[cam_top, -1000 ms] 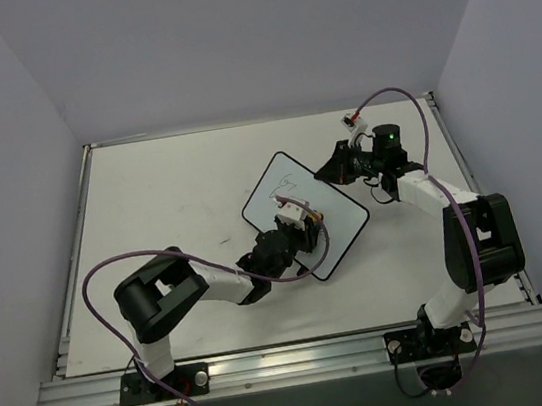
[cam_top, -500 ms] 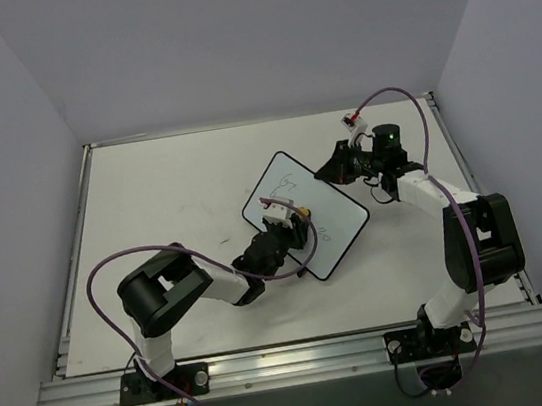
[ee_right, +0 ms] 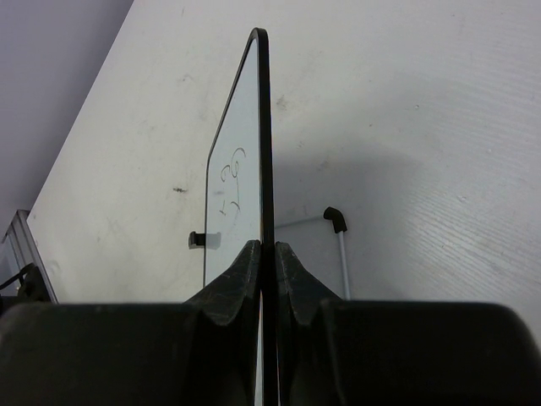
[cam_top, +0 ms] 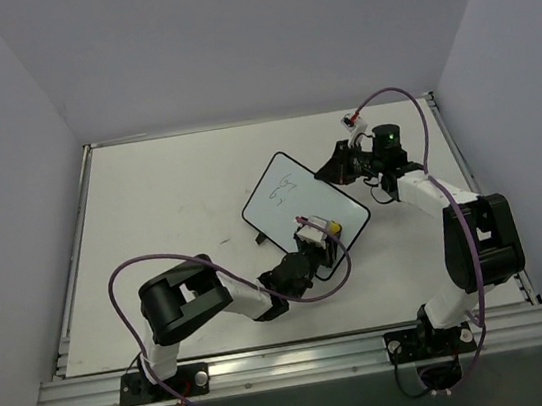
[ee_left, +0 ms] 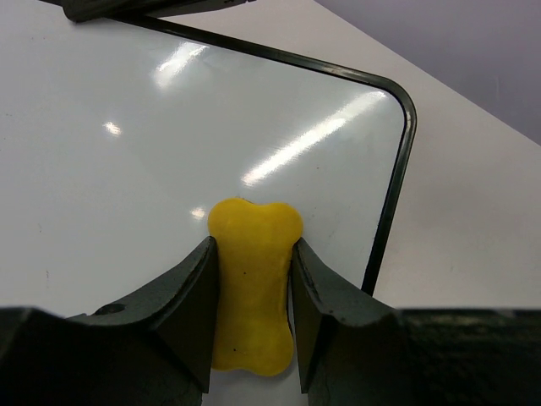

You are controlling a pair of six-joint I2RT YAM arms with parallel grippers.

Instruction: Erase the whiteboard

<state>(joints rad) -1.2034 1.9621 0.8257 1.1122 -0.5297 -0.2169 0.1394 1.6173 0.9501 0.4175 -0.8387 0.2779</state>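
**Eraser at board's near-right edge**

L claw [cam_top: 318, 235] pinches yellow eraser [ee_left: 252, 288], set on whiteboard [cam_top: 297, 204] face by its near-right edge. R claw [ee_right: 265, 251] pressed together on board's far rim. Board sits centre-right on desk [cam_top: 151, 210]; dark marks [cam_top: 279, 192] on far part.

The whiteboard [cam_top: 304, 210] has a glossy white face streaked with bright reflections, ringed by a thin black frame. A few dark handwritten marks [cam_top: 279, 190] sit toward its 11 o'clock end. The eraser [ee_left: 252, 279] is plain bright yellow with tiny dark specks. The left gripper [ee_left: 252, 254] and right gripper [ee_right: 266, 252] both show matte black fingers. The table [cam_top: 169, 197] is off-white with faint grey smudges. The arms [cam_top: 420, 187] are white with black joints, trailed by purple cables [cam_top: 399, 90]. A green light [cam_top: 391, 132] glows at 2 o'clock in the top view. The walls [cam_top: 228, 37] are pale lavender-grey, and the rail [cam_top: 293, 361] at 6 o'clock is silver.
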